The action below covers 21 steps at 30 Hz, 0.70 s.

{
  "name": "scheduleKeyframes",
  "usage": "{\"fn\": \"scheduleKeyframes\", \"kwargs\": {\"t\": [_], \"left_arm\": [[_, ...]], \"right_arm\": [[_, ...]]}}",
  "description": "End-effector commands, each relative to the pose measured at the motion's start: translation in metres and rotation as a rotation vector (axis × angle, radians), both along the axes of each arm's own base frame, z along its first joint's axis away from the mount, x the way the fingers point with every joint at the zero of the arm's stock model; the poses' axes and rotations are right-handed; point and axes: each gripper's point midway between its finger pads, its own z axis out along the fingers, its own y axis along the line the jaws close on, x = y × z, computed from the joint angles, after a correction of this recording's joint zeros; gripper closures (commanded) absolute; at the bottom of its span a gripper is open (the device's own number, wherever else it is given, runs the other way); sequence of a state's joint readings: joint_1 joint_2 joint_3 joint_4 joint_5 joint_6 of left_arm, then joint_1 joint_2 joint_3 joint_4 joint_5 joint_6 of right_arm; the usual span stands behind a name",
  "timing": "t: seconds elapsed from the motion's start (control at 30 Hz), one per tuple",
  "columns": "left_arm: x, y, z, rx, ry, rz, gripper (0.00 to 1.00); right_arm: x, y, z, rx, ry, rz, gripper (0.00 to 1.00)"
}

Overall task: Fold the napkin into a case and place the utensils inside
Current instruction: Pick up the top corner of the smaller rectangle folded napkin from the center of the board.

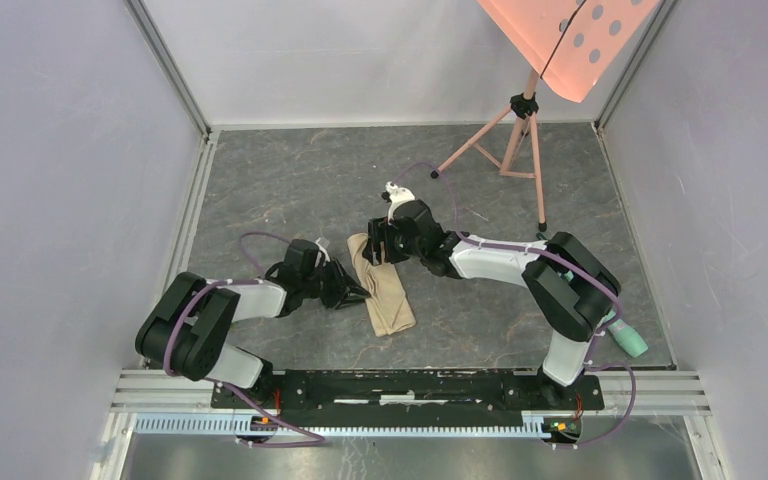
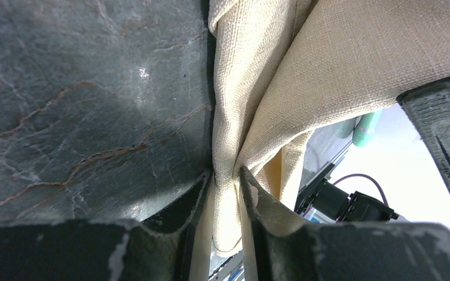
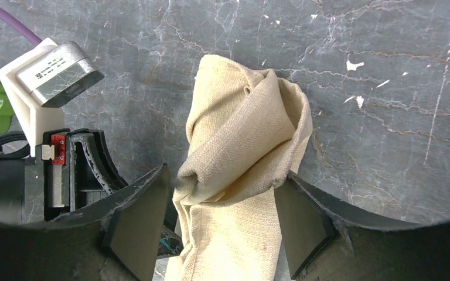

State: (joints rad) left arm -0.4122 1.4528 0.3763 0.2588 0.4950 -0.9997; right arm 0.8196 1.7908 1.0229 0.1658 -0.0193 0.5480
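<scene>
Closest to the left wrist lens are the two black fingers [image 2: 194,202] of the left gripper [image 2: 225,181], drawn nearly together and pinching a thin fold of the plain beige woven-cloth napkin [image 2: 328,76], which fans away from them toward the upper right of that frame. From overhead I read the napkin as a narrow strip at the centre of the grey marbled table [image 1: 290,180], its long axis running from upper left down to lower right, one end pointing up the frame and the other toward the arm bases. I have the left gripper on its left long edge. The right gripper [image 3: 220,219] sits over the upper end, pads spread wide either side of the bunched cloth, straddling it without clamping as far as I can tell. Both arms are at the cloth, so I judge the coming fold goes across the short axis, left edge carried rightward. I see no gold utensils in any view
</scene>
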Motion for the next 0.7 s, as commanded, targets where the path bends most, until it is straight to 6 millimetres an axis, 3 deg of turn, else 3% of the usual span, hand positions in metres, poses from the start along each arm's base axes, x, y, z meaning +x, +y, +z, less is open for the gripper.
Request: {"fn": "scheduleKeyframes", "kwargs": {"t": [0.0,0.17,0.4,0.47,0.63,0.67], "left_arm": [[0.009,0.002,0.005,0.005,-0.028,0.042,0.70],[0.007,0.003,0.012,-0.006,-0.040,0.051,0.67],[0.006,0.010,0.014,0.026,-0.066,0.066,0.69],[0.014,0.020,0.024,0.075,-0.107,0.084,0.65],[0.039,0.051,0.056,0.214,-0.192,0.123,0.48],[0.046,0.054,0.064,0.234,-0.214,0.118,0.46]], "right_arm": [[0.010,0.008,0.017,-0.024,-0.065,-0.011,0.31],[0.015,0.011,0.022,-0.067,-0.082,-0.023,0.35],[0.015,0.020,0.022,-0.097,-0.099,-0.025,0.62],[0.016,0.023,0.021,-0.094,-0.096,-0.023,0.71],[0.019,0.030,0.020,-0.082,-0.096,-0.017,0.72],[0.019,0.031,0.019,-0.079,-0.096,-0.015,0.77]]}}
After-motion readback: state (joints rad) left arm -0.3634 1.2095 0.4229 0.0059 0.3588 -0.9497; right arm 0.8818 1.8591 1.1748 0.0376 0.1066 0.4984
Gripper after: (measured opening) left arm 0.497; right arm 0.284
